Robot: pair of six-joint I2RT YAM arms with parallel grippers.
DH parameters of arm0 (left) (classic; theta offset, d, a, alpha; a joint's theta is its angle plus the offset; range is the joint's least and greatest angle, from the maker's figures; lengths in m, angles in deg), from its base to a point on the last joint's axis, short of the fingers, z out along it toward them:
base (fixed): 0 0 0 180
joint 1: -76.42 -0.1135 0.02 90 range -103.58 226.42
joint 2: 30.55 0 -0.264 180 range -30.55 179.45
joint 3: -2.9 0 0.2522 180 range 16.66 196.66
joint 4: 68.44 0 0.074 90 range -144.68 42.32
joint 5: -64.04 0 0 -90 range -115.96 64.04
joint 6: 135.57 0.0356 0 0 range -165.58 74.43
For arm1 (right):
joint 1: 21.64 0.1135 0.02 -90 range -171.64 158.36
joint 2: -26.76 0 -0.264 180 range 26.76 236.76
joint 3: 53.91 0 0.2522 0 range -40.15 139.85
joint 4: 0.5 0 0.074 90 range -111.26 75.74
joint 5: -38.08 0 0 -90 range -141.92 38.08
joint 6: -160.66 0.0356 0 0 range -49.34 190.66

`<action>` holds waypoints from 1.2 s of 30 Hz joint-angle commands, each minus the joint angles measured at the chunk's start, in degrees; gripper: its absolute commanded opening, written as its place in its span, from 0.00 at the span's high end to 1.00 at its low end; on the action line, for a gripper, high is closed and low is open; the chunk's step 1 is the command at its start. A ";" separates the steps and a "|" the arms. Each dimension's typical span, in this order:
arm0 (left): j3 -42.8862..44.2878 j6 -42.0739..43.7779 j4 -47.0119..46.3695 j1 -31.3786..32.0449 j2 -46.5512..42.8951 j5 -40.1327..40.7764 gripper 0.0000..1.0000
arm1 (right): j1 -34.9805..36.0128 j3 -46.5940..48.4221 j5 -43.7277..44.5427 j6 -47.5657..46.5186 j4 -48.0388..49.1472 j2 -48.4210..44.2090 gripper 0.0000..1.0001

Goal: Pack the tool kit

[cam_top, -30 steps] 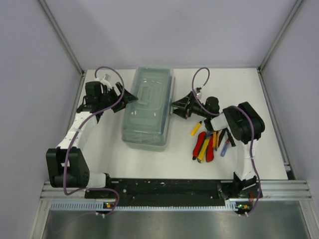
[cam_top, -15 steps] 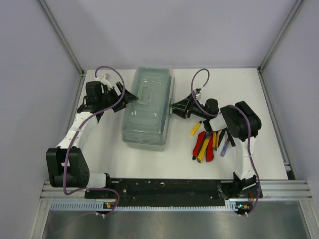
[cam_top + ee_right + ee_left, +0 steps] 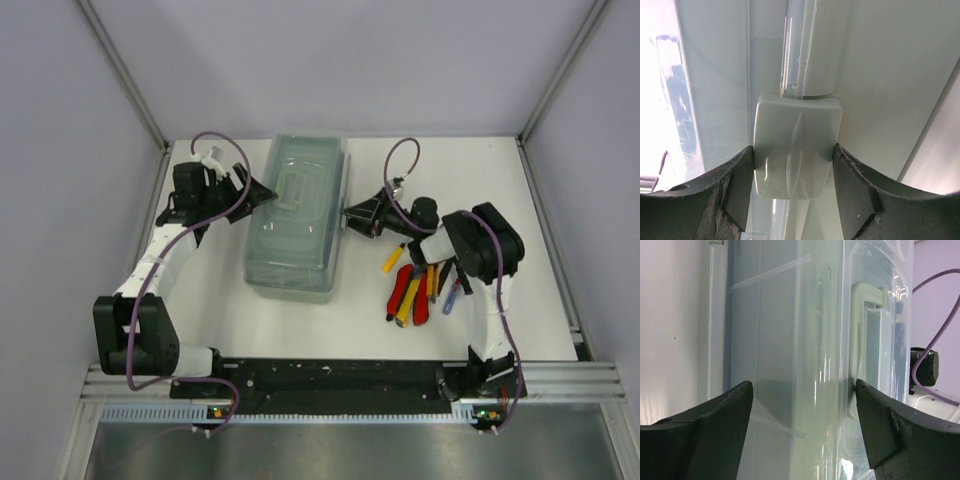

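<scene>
Right hand (image 3: 793, 175) clenched on the latch (image 3: 796, 135); toolbox (image 3: 295, 225) directly beyond, lid closed. Left hand (image 3: 802, 415) released, box wall just ahead. Screwdrivers (image 3: 410, 290) lie behind the right hand on the surface (image 3: 480, 180). Risk: the smooth latch slips free, or the unbraced box slides.

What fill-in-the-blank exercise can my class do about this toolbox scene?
1. The toolbox is ___, not open.
2. The right gripper has a finger on each side of the box's ___.
3. The left gripper stands ___ beside the box.
4. The tools lie on the ___, outside the box.
Missing words: closed; latch; open; table.
</scene>
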 commanded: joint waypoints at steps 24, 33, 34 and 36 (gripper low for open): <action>1.49 1.75 12.72 5.27 3.79 4.03 0.19 | 4.38 4.82 12.43 -18.79 -35.22 -13.52 0.72; 1.84 1.66 12.72 5.27 4.85 2.45 0.19 | 4.29 3.33 4.89 -11.87 -20.59 -6.23 0.20; 1.75 1.58 12.46 5.27 4.94 1.84 0.19 | 4.38 3.24 3.65 -10.29 -17.25 -4.83 0.19; 1.66 1.58 11.93 5.27 5.20 0.69 0.19 | 4.38 3.50 1.46 -6.43 -9.26 -2.63 0.18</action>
